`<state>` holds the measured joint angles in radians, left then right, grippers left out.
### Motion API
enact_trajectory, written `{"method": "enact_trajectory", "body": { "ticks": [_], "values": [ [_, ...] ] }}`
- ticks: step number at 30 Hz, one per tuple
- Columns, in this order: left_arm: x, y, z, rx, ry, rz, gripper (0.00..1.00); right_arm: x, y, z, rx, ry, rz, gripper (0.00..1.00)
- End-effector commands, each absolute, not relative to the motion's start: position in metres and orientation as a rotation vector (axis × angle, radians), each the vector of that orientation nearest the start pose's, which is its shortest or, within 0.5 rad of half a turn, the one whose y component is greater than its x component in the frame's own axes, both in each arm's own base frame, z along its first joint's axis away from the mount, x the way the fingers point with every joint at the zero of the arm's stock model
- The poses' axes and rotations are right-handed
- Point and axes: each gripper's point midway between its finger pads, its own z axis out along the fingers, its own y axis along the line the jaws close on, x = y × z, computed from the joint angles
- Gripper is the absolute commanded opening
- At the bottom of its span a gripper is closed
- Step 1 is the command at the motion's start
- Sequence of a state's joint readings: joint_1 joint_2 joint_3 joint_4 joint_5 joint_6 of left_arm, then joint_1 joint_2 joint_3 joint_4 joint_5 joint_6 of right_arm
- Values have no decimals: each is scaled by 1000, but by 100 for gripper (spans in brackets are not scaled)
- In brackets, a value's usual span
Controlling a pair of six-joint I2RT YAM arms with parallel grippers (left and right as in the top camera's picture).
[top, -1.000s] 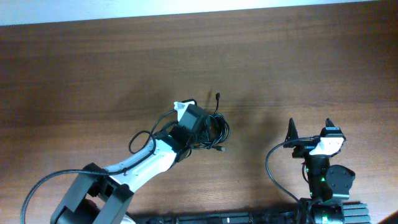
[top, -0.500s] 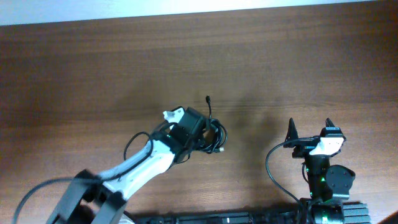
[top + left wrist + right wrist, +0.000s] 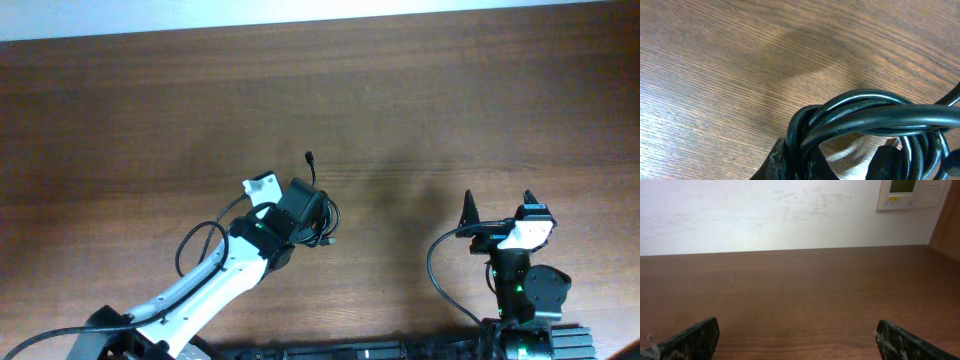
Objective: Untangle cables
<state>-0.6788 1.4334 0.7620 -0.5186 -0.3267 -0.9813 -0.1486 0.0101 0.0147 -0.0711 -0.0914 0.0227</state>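
We found the left claw (image 3: pixel 303 206) closed on the cables (image 3: pixel 325 215), which sat as one tight bundle a little left of the middle of the surface (image 3: pixel 140 110). In the left wrist view the claw (image 3: pixel 830 167) had its dark fingers (image 3: pixel 777 160) on either side of the loops, and the cables (image 3: pixel 865 112) bulged up out of the grip. We judged that the hold was taken on the thick of the knot to pin or lift it, so that one strand could be drawn free. We could not tell whether the bundle rested on the surface or hung just clear of it. The right claw (image 3: pixel 498 206) stood wide open and empty, well apart to the right and near the front edge, its camera looking across the surface to a pale wall (image 3: pixel 765 215). We took that as waiting within reach for a loose end. The cables looked thin, black and glossy, several strands wound over one another in a small coil, with light gleaming along their curves. One strand ending in a small plug (image 3: pixel 309 157) stuck out of the bundle toward the far side, and we judged it the easiest end to pull. Nothing looked untangled yet.
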Motion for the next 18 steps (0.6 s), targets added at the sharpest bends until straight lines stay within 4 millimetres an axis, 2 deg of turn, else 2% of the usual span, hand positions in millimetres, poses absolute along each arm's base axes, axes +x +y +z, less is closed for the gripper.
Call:
{"method": "enact_trajectory", "body": {
  "ticks": [1, 5, 7, 8, 9, 10, 11, 12, 14, 15, 16, 17, 18],
  "values": [
    [283, -104, 70, -455, 2425, 211, 4, 245, -19, 158, 64, 1638, -16, 98],
    [291, -85, 84, -469, 2312, 332, 4, 245, -19, 158, 64, 1638, -16, 98],
    [293, -80, 89, -472, 2276, 366, 9, 245, -19, 158, 64, 1638, -16, 99],
    [292, -83, 86, -473, 2291, 346, 20, 245, -19, 158, 64, 1638, -16, 98],
    [292, -87, 84, -473, 2309, 315, 24, 245, -19, 158, 64, 1638, -16, 98],
    [291, -90, 81, -471, 2332, 294, 39, 245, -19, 158, 64, 1638, -16, 99],
    [290, -93, 79, -469, 2347, 278, 82, 245, -19, 158, 64, 1638, -16, 98],
    [290, -94, 78, -468, 2353, 271, 99, 245, -19, 158, 64, 1638, -16, 98],
    [293, -96, 83, -453, 2344, 267, 99, 245, -19, 158, 64, 1638, -16, 98],
    [299, -100, 92, -384, 2343, 270, 99, 245, -19, 158, 64, 1638, -16, 98],
    [306, -108, 103, -250, 2346, 282, 91, 245, -19, 158, 64, 1638, -16, 99],
    [309, -111, 108, -199, 2350, 284, 77, 245, -19, 158, 64, 1638, -16, 98],
    [310, -112, 109, -182, 2351, 289, 77, 245, -19, 158, 64, 1638, -16, 98]
  ]
}}
